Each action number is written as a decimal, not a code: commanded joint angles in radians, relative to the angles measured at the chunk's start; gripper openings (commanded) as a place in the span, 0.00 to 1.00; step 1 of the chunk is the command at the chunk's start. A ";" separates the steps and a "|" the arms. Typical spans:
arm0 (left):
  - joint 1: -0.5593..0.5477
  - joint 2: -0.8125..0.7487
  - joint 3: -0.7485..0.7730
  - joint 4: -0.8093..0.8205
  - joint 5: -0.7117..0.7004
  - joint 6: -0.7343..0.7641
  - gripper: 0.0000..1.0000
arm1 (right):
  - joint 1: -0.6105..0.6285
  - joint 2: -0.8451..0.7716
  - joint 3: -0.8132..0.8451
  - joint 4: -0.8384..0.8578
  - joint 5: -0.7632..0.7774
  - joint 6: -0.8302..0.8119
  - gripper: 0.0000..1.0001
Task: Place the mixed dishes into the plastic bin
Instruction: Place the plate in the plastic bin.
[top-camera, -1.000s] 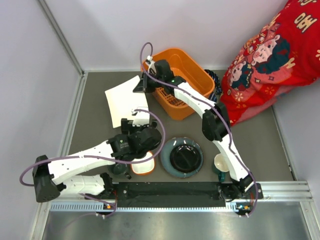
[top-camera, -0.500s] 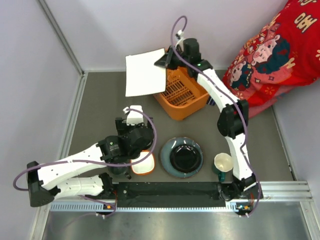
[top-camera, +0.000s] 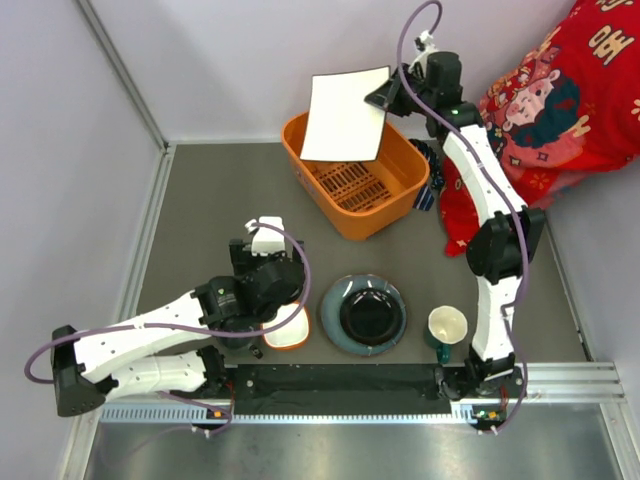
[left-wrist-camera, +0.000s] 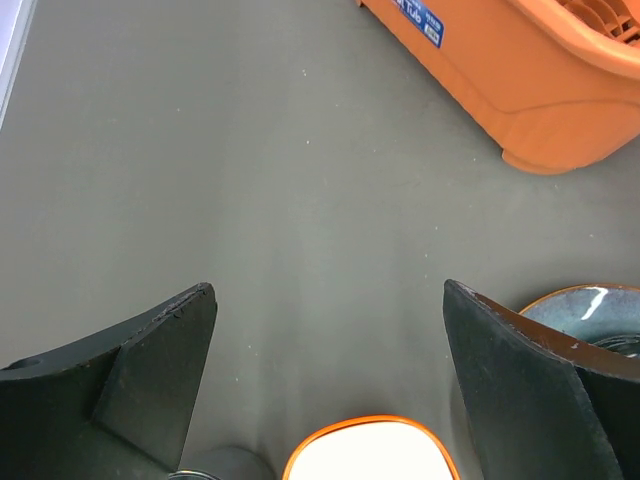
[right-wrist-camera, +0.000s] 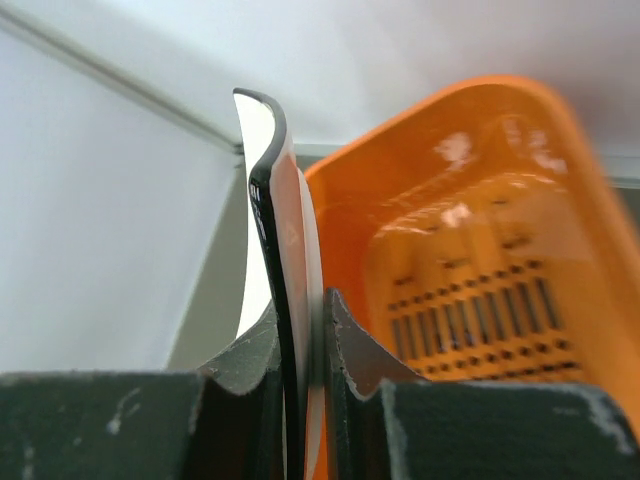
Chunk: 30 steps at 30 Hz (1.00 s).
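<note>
Right gripper (top-camera: 384, 98) clamped on edge of white square plate (top-camera: 345, 115), plate in the air over orange bin (top-camera: 395, 200). Left gripper (left-wrist-camera: 330, 335) wide open, empty, well above the table, beyond orange bowl (left-wrist-camera: 368, 452).

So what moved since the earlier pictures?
The right gripper, shut on the white square plate, swung it from left of the plastic bin to up over it. The left gripper, open, shifted slightly. The orange bowl, round plate and cream mug stayed put.
</note>
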 joint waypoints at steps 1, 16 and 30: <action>0.002 -0.021 -0.014 0.035 0.005 -0.017 0.99 | -0.017 -0.176 0.013 0.033 0.073 -0.125 0.00; 0.018 -0.019 -0.029 0.051 0.019 -0.005 0.99 | -0.019 -0.301 -0.194 0.009 0.143 -0.239 0.00; 0.035 -0.021 -0.037 0.057 0.034 -0.008 0.99 | -0.019 -0.529 -0.504 0.059 0.068 -0.190 0.00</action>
